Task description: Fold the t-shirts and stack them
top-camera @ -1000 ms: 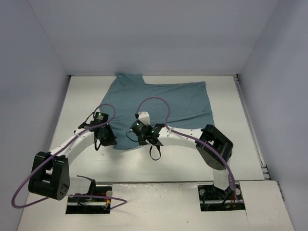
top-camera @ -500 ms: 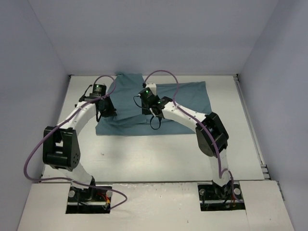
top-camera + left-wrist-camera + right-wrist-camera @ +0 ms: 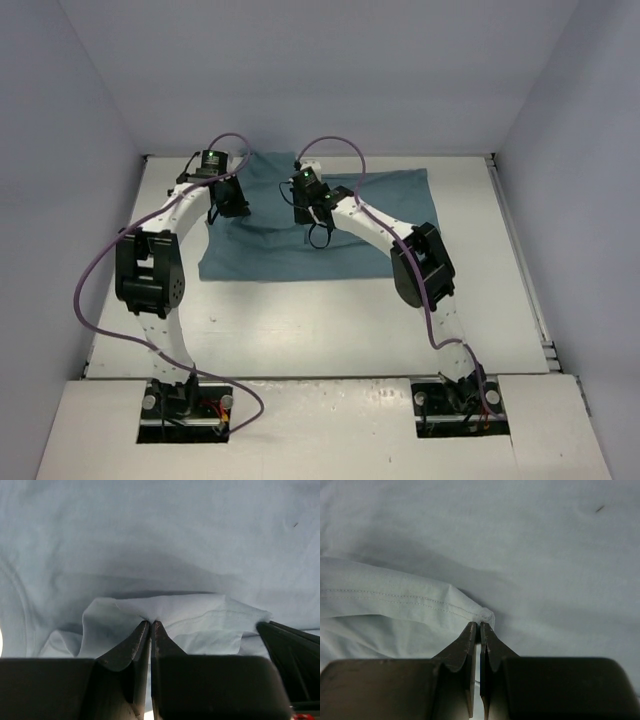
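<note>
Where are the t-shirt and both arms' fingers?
t-shirt (image 3: 405, 195), top view, flat right half.
left fingers (image 3: 134, 642), left wrist view, both fingers' tips, pinching cloth.
right fingers (image 3: 464, 647), right wrist view, both fingers' tips, pinching hem.

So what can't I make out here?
Top view: where left gripper and right gripper pinch the t-shirt, hidden under their own wrists.
Wrist views: the t-shirt's outline, cut off by frame edges.
Left wrist view: dark shape at right edge, cut off, unidentifiable.
</note>
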Tool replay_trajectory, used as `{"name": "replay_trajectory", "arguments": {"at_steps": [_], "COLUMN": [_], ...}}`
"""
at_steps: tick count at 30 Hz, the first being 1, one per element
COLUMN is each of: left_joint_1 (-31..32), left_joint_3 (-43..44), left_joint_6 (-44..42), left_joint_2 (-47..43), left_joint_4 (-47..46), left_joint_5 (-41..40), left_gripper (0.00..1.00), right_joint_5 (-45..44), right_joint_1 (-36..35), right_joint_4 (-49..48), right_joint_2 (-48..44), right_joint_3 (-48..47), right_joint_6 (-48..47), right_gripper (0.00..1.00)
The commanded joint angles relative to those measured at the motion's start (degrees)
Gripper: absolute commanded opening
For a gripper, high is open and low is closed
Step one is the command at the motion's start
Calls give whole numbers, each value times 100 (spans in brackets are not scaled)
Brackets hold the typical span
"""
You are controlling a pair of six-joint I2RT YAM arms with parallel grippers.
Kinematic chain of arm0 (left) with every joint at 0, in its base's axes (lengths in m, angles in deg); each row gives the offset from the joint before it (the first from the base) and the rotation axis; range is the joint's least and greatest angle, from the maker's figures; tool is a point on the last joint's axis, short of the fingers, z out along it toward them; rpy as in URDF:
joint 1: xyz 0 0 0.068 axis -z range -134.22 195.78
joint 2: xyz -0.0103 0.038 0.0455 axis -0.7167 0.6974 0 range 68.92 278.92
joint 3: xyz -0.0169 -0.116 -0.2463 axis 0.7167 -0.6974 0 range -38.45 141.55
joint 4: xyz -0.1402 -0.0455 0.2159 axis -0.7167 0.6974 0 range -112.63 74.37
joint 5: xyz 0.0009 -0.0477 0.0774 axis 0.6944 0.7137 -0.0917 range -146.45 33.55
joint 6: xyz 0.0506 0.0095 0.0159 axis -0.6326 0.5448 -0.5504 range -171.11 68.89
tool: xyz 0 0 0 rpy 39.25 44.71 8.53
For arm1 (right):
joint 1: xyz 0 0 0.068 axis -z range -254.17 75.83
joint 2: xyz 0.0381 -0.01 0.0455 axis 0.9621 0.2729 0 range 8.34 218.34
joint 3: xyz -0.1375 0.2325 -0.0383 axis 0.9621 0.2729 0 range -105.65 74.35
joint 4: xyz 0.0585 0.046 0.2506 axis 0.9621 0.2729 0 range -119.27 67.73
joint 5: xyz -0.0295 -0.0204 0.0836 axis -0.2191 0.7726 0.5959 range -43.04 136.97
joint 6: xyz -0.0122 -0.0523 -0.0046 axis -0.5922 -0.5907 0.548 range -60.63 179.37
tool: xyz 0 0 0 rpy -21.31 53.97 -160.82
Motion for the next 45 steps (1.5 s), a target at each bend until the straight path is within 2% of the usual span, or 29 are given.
{"name": "replay_trajectory", "arguments": {"at_steps": [1, 9, 15, 28, 29, 34, 39, 43, 45], "left_joint_1": [-75, -113, -167, -188, -188, -203, -235, -281, -330], "left_joint_3": [501, 920, 1080, 1625, 1657, 1823, 2045, 1868, 1328], "left_joint_6": [-258, -375, -329, -500, -522, -556, -626, -558, -475], "left_joint_2": [24, 375, 572, 916, 934, 976, 867, 390, 27], "left_joint_4": [-120, -190, -183, -199, -195, -190, -164, -88, -27], "left_joint_5": [130, 164, 192, 494, 511, 609, 751, 706, 446], "left_gripper": [0, 0, 0, 0, 3, 33, 57, 61, 60], "right_joint_5": [119, 279, 394, 321, 321, 302, 292, 833, 1366], "right_joint_1": [134, 324, 428, 581, 592, 664, 708, 707, 687], "right_joint_4": [-98, -98, -107, -107, -107, -107, -102, -107, -101], "right_joint_2": [53, 362, 545, 452, 456, 420, 175, -80, -234], "right_joint_3": [-392, -742, -925, -892, -891, -937, -932, -937, -908], "right_joint_6": [-60, -129, -69, 144, 166, 111, -360, -1064, -1623], "right_gripper": [0, 0, 4, 6, 9, 27, 30, 30, 31]}}
